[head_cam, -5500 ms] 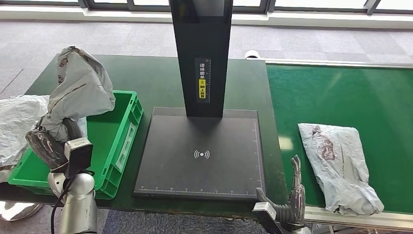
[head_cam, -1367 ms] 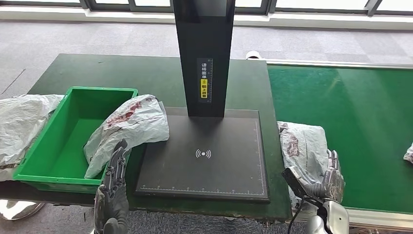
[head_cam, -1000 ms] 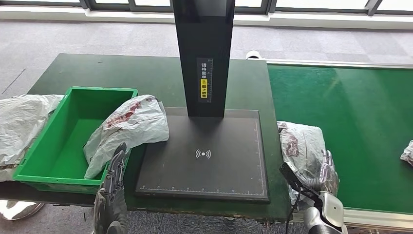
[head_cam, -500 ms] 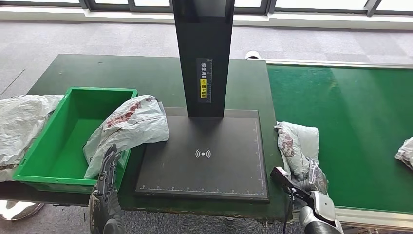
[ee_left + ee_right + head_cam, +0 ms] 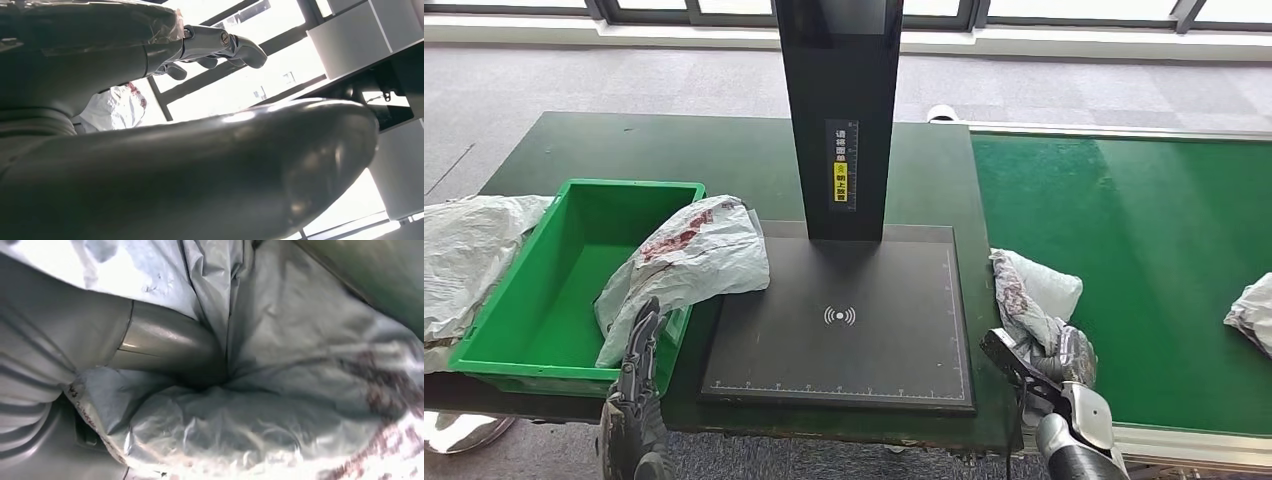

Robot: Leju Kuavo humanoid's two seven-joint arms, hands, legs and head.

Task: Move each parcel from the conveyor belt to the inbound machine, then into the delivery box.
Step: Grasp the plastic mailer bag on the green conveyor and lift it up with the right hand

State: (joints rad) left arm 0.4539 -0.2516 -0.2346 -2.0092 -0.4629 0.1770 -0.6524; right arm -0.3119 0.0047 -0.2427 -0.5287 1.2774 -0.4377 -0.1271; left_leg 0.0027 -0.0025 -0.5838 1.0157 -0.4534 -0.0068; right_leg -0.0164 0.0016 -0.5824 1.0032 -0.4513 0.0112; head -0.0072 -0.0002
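At four o'clock in the head view, the right hand (image 5: 1064, 362) grasps a grey parcel (image 5: 1031, 300) at the conveyor belt's (image 5: 1144, 260) near-left edge, beside the inbound machine (image 5: 839, 320); the right wrist view shows its thumb sunk into the plastic. At seven o'clock, the left hand (image 5: 639, 375) hangs released, fingers extended. Another parcel (image 5: 689, 260) lies draped over the rim of the green delivery box (image 5: 534, 300).

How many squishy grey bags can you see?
4. One parcel droops over the green box's rim, one is gripped by the right hand at the conveyor's near edge, one lies at the belt's far right, and one sits left of the box. Others may be out of view.
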